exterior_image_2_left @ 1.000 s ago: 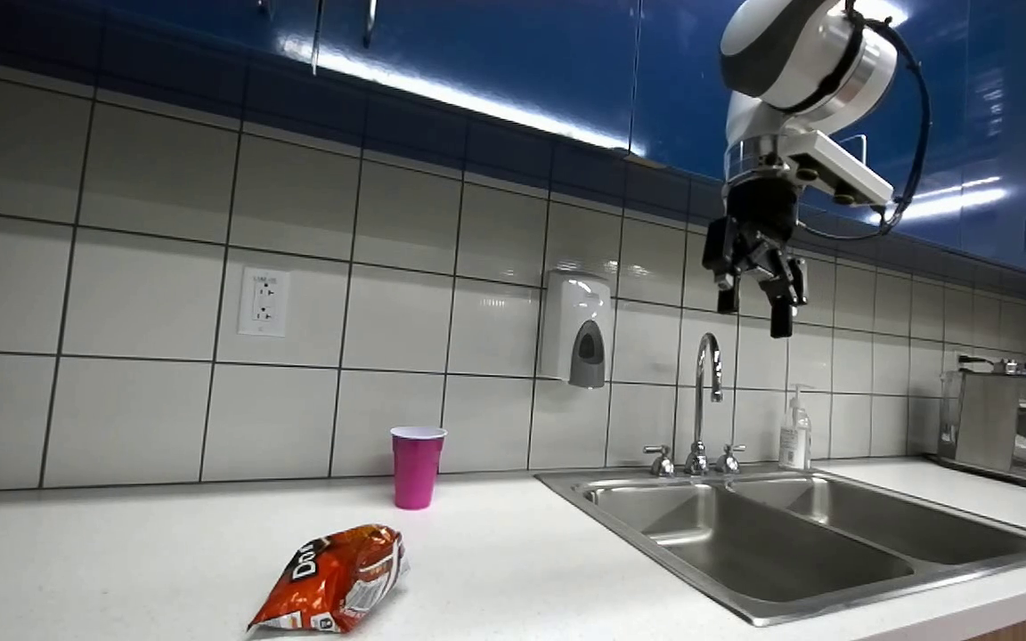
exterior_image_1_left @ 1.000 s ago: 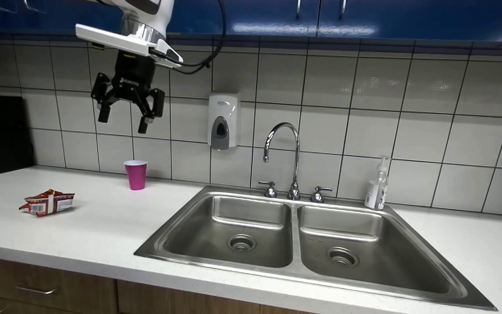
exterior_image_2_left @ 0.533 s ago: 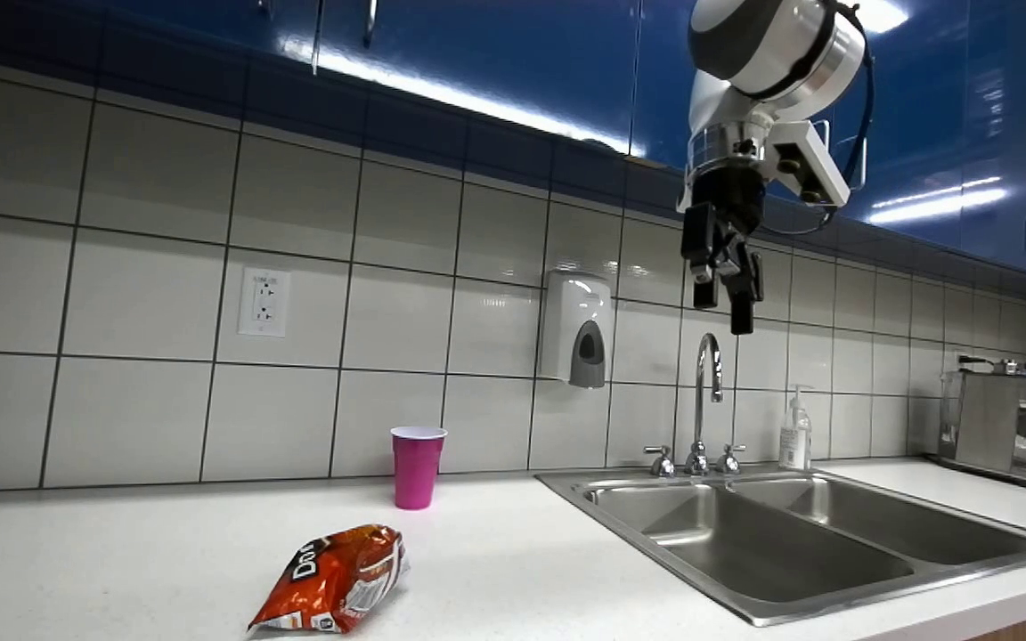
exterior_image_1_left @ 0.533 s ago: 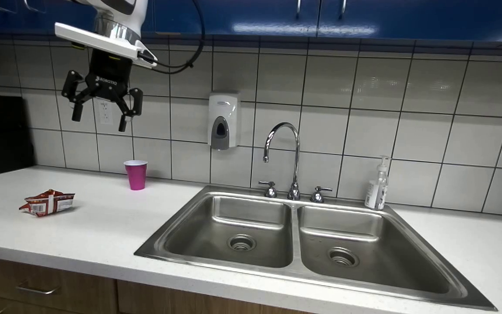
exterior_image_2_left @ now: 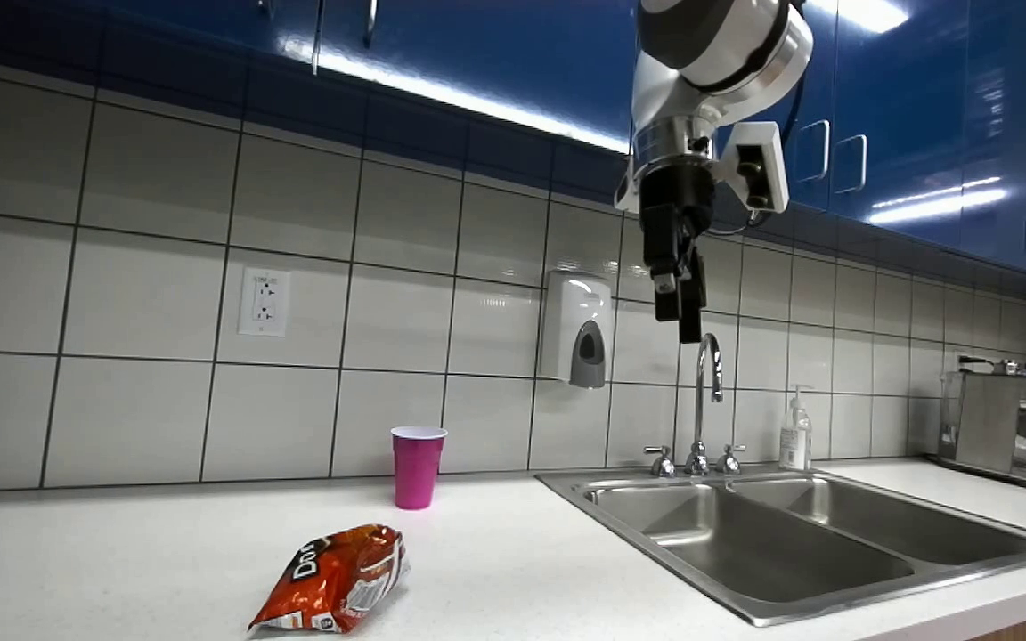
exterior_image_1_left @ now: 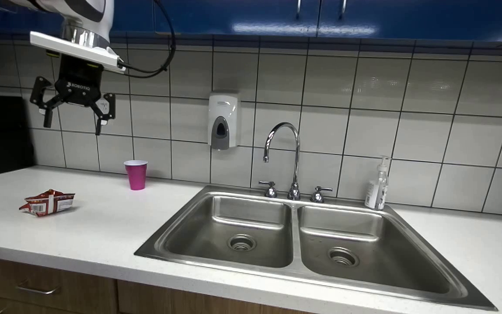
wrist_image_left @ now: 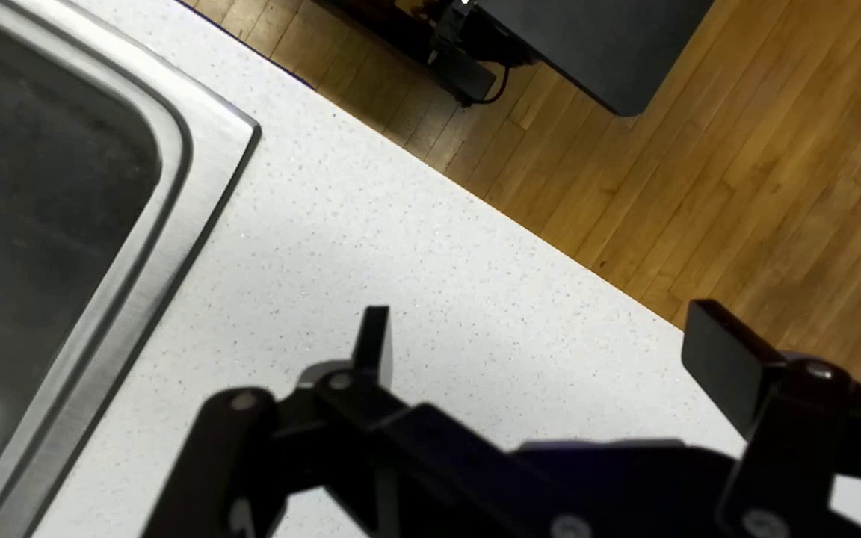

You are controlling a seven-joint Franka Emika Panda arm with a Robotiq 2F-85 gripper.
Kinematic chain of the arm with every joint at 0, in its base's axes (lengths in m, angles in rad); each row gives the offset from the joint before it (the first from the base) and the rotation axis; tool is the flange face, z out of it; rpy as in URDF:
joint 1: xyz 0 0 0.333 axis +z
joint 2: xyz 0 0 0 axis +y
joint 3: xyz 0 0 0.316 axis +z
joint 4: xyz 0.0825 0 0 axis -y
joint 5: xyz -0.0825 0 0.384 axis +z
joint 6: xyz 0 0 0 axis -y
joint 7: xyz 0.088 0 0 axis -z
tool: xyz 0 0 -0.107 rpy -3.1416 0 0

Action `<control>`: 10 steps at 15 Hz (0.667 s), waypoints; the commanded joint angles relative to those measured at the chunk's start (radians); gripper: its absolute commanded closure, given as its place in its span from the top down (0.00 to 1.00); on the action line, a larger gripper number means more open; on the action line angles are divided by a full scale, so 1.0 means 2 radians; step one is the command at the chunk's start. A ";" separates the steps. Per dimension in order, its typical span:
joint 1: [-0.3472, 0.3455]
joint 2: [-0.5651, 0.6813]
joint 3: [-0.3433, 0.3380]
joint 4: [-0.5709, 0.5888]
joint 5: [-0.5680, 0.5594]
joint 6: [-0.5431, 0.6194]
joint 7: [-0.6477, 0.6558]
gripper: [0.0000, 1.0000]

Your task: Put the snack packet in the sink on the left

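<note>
We see the gripper (exterior_image_1_left: 72, 125) hanging in the air, its fingers (wrist_image_left: 726, 359) spread wide apart and pointing down, with the white countertop (wrist_image_left: 438, 261) showing between them in the wrist view. Directly above it, the arm (exterior_image_2_left: 731, 53) hangs in front of the blue cabinets (exterior_image_1_left: 251, 17), a white bar (exterior_image_1_left: 74, 50) set across the wrist. In the wrist view the sink (wrist_image_left: 214, 142) lies below and to the left of the gripper, one corner of its metal rim in sight. In an exterior view we find its nearer basin (exterior_image_1_left: 198, 244) and farther basin (exterior_image_1_left: 395, 261) below and to the right of the gripper, each with a round drain (exterior_image_1_left: 241, 242) at the bottom. A pink cup (exterior_image_1_left: 136, 175) stands upright near the wall, lower than the gripper; we cannot tell what it holds. The snack packet (exterior_image_1_left: 49, 203) lies on the countertop, below the gripper in both exterior views and well apart from it, with the cup behind. Farther off to the gripper's right in an exterior view, we see a soap dispenser (exterior_image_1_left: 224, 122) on the tiled wall (exterior_image_1_left: 190, 113), the faucet (exterior_image_1_left: 296, 161) arching up behind the sink, and a pump bottle (exterior_image_1_left: 376, 187).
</note>
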 commanded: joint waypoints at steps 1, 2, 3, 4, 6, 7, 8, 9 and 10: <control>0.006 0.020 0.027 0.009 -0.023 0.036 0.008 1.00; 0.008 0.025 0.033 0.009 -0.027 0.049 0.011 1.00; 0.011 0.031 0.039 0.009 -0.030 0.061 0.011 1.00; 0.013 0.036 0.044 0.008 -0.033 0.072 0.013 1.00; 0.018 0.047 0.053 0.007 -0.037 0.093 0.013 1.00; 0.020 0.052 0.057 0.007 -0.038 0.103 0.014 1.00; 0.021 0.058 0.060 0.007 -0.039 0.112 0.014 1.00; 0.023 0.063 0.063 0.006 -0.039 0.120 0.013 1.00; 0.025 0.069 0.065 0.007 -0.039 0.127 0.012 1.00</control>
